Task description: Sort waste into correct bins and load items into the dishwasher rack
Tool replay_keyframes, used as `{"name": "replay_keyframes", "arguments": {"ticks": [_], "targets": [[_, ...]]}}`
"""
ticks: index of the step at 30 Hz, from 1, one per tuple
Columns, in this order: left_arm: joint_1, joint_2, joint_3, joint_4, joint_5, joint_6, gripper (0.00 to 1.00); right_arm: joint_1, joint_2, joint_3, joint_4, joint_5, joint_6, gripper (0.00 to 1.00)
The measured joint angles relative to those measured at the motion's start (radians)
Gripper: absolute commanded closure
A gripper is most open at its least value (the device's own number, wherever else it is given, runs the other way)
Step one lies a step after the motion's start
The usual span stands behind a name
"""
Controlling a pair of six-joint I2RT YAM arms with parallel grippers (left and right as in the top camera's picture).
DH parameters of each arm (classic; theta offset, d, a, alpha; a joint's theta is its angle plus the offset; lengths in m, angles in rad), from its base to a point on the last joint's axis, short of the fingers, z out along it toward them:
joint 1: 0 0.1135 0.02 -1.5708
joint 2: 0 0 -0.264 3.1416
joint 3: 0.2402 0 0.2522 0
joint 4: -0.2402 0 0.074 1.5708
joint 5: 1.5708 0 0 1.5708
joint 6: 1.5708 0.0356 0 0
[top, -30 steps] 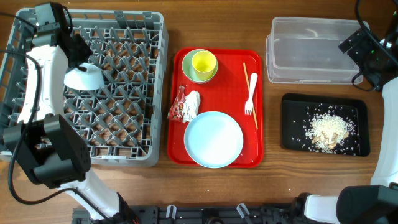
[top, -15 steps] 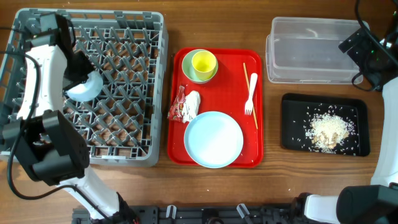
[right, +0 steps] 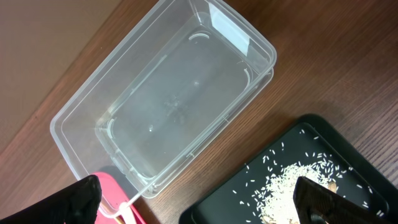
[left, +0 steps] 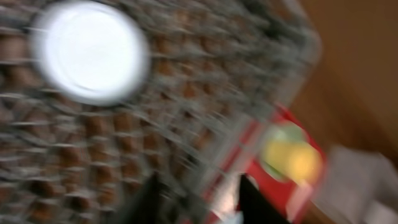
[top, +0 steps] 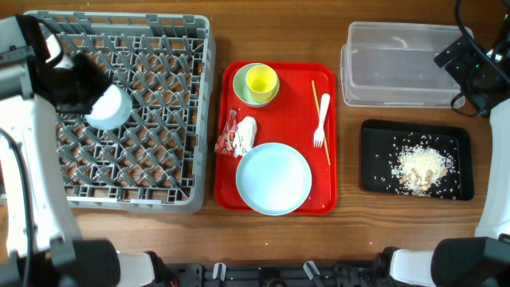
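Observation:
The small white bowl (top: 109,108) lies upside-down in the grey dishwasher rack (top: 159,119), free of any grip. My left gripper (top: 84,89) hovers just left of it. In the blurred left wrist view its fingers (left: 149,200) stand apart with nothing between them, and the white bowl (left: 90,53) is well clear. On the red tray (top: 319,195) are the yellow cup (top: 261,80) inside the green bowl (top: 243,92), the wrapper (top: 229,137), tissue (top: 246,132), plate (top: 273,178), fork (top: 321,119) and chopsticks (top: 326,147). My right gripper (right: 199,199) is open over the bins.
The clear tub (top: 398,64) stands at the back right, with nothing in it. In front of it the black tray (top: 374,139) holds rice scraps (top: 418,166). Bare wooden table runs between the rack, the red tray and the bins.
My left gripper has opened and let go of the white bowl, which now rests in the rack. The left arm has risen. The right arm has not moved.

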Motion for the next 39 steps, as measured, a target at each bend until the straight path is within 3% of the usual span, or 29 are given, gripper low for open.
{"name": "replay_keyframes", "arguments": {"ticks": [4,11,13,15,16,17,19,20,26,33,39], "targets": [[-0.156,-0.028,0.002,-0.034,0.139,0.02,0.01,0.0,0.0,0.0,0.0,0.0,0.0,0.0],[-0.541,0.043,0.002,-0.052,0.044,0.026,0.09,0.0,0.0,0.0,0.0,0.0,0.0,0.0],[-0.627,0.073,0.002,-0.052,-0.019,0.003,0.16,0.0,0.0,0.0,0.0,0.0,0.0,0.0],[-0.69,0.102,0.002,-0.053,-0.082,-0.019,0.34,0.0,0.0,0.0,0.0,0.0,0.0,0.0],[-0.718,0.118,0.002,-0.053,-0.113,-0.024,0.35,0.0,0.0,0.0,0.0,0.0,0.0,0.0],[-0.74,0.131,0.002,-0.053,-0.135,-0.035,0.31,0.0,0.0,0.0,0.0,0.0,0.0,0.0],[-0.765,0.147,0.002,-0.053,-0.172,-0.049,0.05,0.0,0.0,0.0,0.0,0.0,0.0,0.0],[-0.77,0.15,0.001,-0.055,-0.198,-0.059,0.0,0.0,0.0,0.0,0.0,0.0,0.0,0.0],[-0.651,0.115,0.002,-0.157,-0.345,-0.143,0.0,0.0,0.0,0.0,0.0,0.0,0.0,0.0],[-0.232,-0.017,0.002,-0.299,-0.405,-0.253,0.0,0.0,0.0,0.0,0.0,-0.002,0.008,0.0],[-0.034,-0.025,0.002,-0.321,-0.406,-0.274,0.0,0.0,0.0,0.0,-0.007,-0.09,0.197,0.02]]}}
